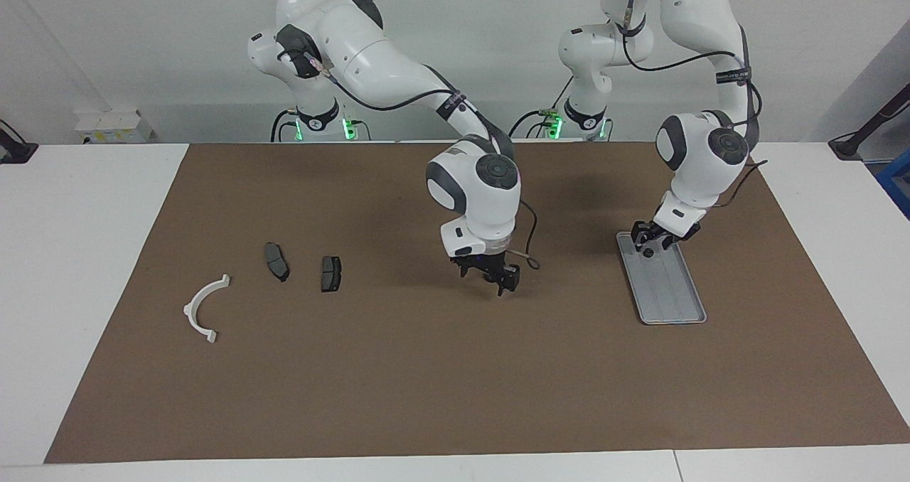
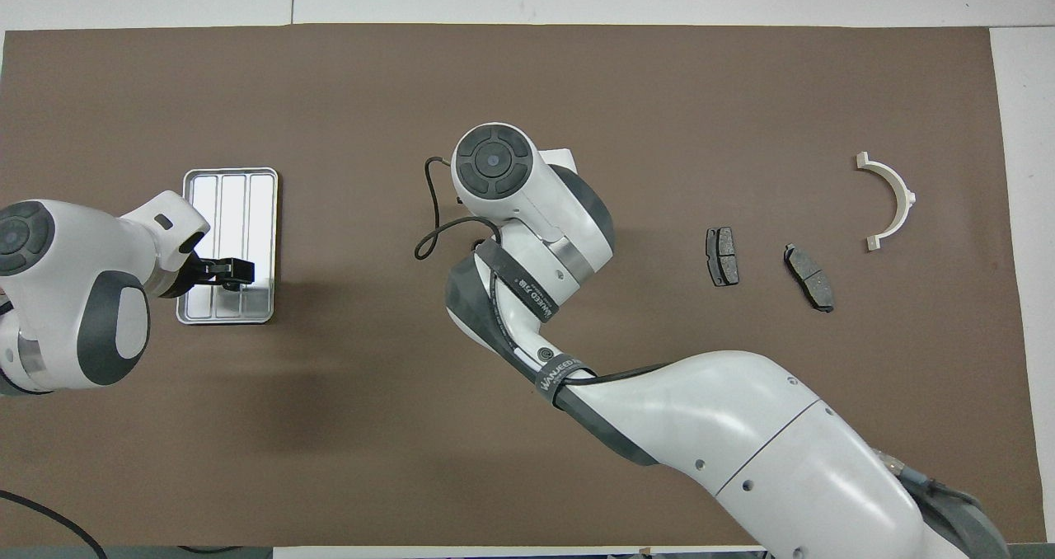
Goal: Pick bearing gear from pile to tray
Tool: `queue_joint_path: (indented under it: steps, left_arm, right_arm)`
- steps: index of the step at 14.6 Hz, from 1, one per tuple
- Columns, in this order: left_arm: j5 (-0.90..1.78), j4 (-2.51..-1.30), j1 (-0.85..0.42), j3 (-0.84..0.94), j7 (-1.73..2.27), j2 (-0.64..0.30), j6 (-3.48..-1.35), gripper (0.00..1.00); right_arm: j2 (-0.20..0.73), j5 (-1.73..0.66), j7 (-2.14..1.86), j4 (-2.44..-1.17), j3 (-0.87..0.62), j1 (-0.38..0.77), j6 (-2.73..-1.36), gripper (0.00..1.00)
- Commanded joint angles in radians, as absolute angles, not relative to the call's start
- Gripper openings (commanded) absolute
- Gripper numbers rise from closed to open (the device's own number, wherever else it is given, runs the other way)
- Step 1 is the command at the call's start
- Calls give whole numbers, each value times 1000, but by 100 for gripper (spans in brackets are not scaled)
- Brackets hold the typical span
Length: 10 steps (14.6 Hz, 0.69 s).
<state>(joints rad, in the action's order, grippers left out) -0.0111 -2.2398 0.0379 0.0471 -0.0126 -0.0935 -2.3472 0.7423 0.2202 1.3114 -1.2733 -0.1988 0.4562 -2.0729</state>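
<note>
Nearest the facing camera lies bare brown mat (image 1: pixel 426 397) on the white surface (image 1: pixel 71 254), and the first things on it are at the right arm's end: the white arc (image 1: pixel 202 310), with two dark plates (image 1: pixel 276 261) (image 1: pixel 330 274) a little nearer the robots. These parts sit untouched, well apart from the tray (image 1: pixel 665 283) at the left arm's end. Our left pincer (image 1: pixel 648 240) hangs low over the tray's end nearest the robots, and a small black round piece (image 1: pixel 648 252) shows just under its tips; we take this for the bearing gear, though we cannot tell whether it already rests on the ridged floor or sits between the fingers, which stand apart. Our right pincer (image 1: pixel 498 277) hovers over open mat at mid-table, holding nothing that we can see, though we cannot tell how its fingers stand. We judge the task nearly done: the gear is at the tray, and what remains is to confirm its release and lift the left arm clear. No other small black pieces show on the mat.
</note>
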Motion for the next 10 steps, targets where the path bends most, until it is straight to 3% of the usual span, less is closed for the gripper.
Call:
queue_joint_path:
  steps: [1, 5, 8, 10]
  left_arm:
    - [-20, -2157, 8, 44, 24, -75, -2283, 100]
    - [-5, -2076, -136, 51, 271, -87, -2254, 100]
    - [-5, -1959, -265, 49, 424, -147, -2155, 100]
    - [-11, -1942, -340, 48, 516, -179, -2161, 100]
  right_arm:
    - [713, 229, 1281, -1290, -215, 428, -2069, 100]
    - [696, 216, 1230, -1298, -216, 400, -2063, 100]
    - [692, 216, 1169, -1298, -218, 371, -2043, 100]
    - [686, 206, 1088, -1298, -222, 338, -2036, 100]
